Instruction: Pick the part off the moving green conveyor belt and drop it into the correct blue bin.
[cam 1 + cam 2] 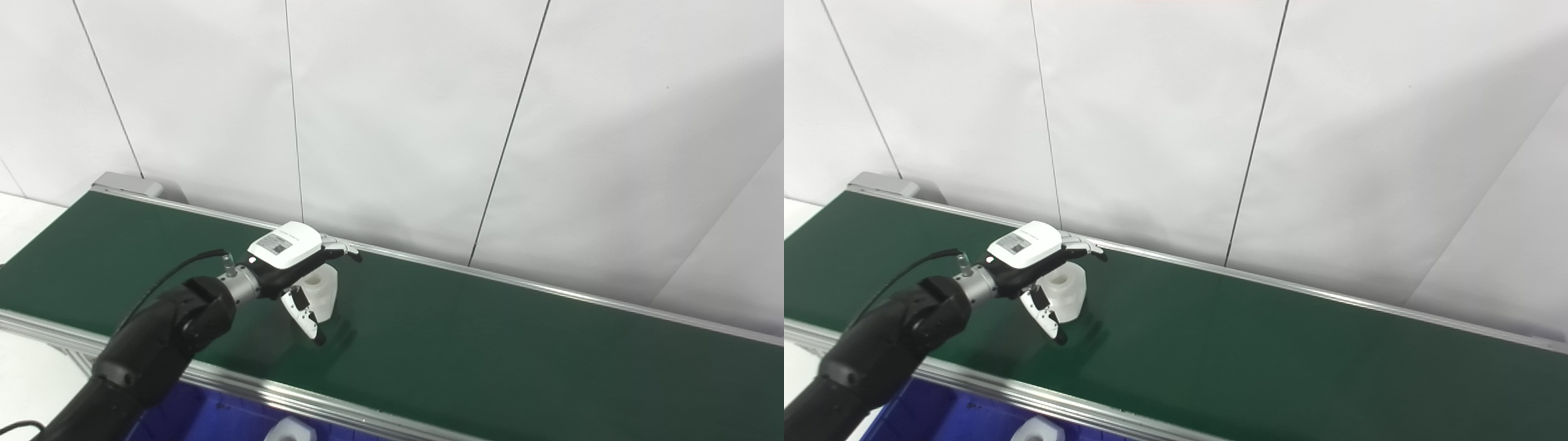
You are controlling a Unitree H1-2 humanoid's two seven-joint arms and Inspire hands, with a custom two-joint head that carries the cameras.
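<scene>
Now reached over the belt (490, 343), left hand (294, 263) spread around the white part (321, 294), unclosed; needed closing.

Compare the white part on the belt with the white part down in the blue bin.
The part on the belt stands on the green belt; the part in the bin lies in the blue bin below the belt's near rail.
The left hand is spread around the part on the belt; nothing is near the part in the bin.
The part on the belt shows nearly whole; the part in the bin is cut off by the picture's edge.
Both are white plastic.
</scene>
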